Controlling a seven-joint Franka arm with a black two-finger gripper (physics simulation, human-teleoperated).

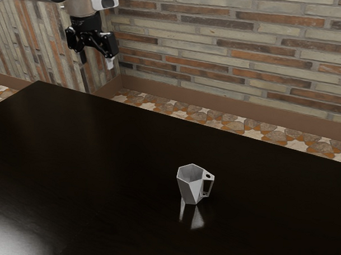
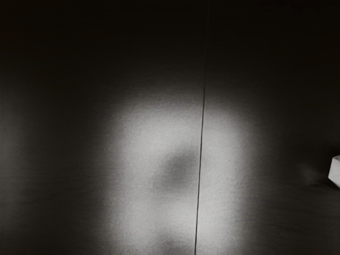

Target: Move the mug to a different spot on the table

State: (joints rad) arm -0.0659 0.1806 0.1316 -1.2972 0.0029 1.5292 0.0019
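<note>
The pincer [image 1: 97, 56] is hanging high over the table [image 1: 74, 158], fingers spread, gripping nothing. The mug [image 1: 195, 183] is standing upright well below it and far off toward the exterior view's right. The reaching step seems to be in hand: next, crossing over and lowering around the mug. No writing is showing.

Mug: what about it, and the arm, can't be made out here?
Mug interior floor: exterior view, hidden by its own near wall.
Mug in the wrist view: cut off by the picture's edge, leaving a pale corner.
Arm above the gripper: exterior view, cut off by the top edge.
</note>
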